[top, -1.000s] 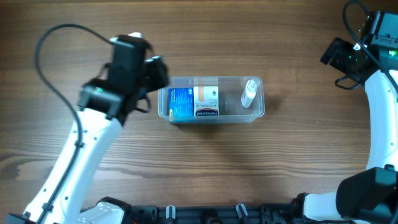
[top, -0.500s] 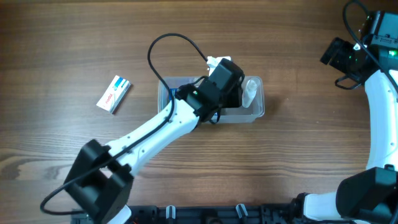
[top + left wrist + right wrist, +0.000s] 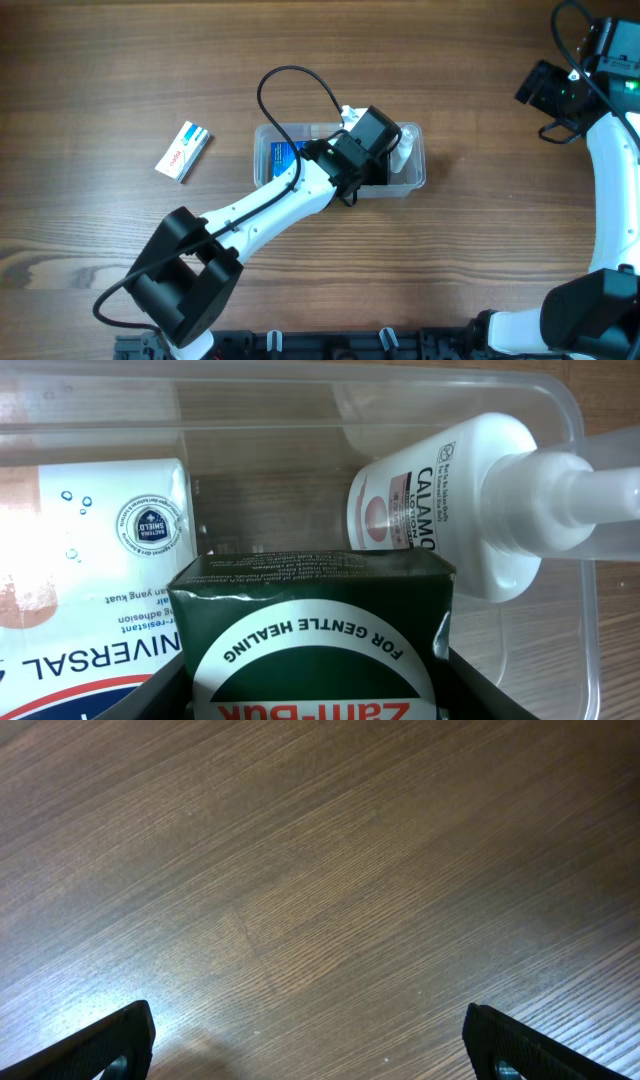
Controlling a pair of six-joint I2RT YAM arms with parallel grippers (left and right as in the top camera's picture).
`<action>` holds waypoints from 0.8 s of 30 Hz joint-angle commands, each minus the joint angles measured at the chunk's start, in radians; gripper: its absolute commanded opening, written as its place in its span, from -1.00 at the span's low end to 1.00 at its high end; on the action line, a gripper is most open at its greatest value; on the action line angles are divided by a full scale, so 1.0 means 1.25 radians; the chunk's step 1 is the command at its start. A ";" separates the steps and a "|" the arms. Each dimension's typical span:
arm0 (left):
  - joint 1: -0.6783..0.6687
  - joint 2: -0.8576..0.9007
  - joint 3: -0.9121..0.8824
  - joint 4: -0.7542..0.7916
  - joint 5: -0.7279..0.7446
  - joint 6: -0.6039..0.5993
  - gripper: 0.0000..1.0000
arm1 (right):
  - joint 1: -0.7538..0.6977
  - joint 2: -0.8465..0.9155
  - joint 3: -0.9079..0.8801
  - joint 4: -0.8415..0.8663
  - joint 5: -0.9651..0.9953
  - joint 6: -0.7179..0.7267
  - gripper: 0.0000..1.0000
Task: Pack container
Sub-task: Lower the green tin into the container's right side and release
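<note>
The clear plastic container (image 3: pixel 415 178) lies at the table's middle. In it lie a blue-and-white plaster box (image 3: pixel 283 160) and a white calamine lotion bottle (image 3: pixel 405 145). My left gripper (image 3: pixel 372 152) is over the container's middle, shut on a dark green Zam-Buk box (image 3: pixel 315 640), held between the plaster box (image 3: pixel 90 570) and the bottle (image 3: pixel 450 500) inside the container (image 3: pixel 560 420). My right gripper (image 3: pixel 310 1050) is open and empty over bare wood at the far right (image 3: pixel 548 92).
A small white box with blue and red print (image 3: pixel 183 151) lies on the table left of the container. The left arm's black cable loops above the container's back rim.
My left arm swung from the table's left side to over the container, carrying the green box, then lowered it further in. The small white box at the left came into view. The right arm has not moved.
</note>
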 commanded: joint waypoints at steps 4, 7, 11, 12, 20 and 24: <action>-0.022 0.032 0.013 0.016 -0.035 -0.035 -0.01 | 0.001 -0.017 0.006 0.002 -0.004 0.010 0.99; -0.022 0.052 0.013 0.023 -0.035 -0.034 0.04 | 0.001 -0.017 0.007 0.002 -0.004 0.010 1.00; -0.022 0.052 0.013 0.025 -0.038 -0.034 0.38 | 0.001 -0.017 0.007 0.002 -0.004 0.010 0.99; -0.022 0.052 0.013 0.024 -0.038 -0.034 0.47 | 0.001 -0.017 0.006 0.002 -0.004 0.010 0.99; -0.020 0.046 0.016 0.023 -0.038 -0.028 0.47 | 0.001 -0.017 0.006 0.002 -0.004 0.010 1.00; 0.016 -0.021 0.017 -0.009 -0.055 -0.024 0.47 | 0.001 -0.017 0.006 0.002 -0.004 0.010 0.99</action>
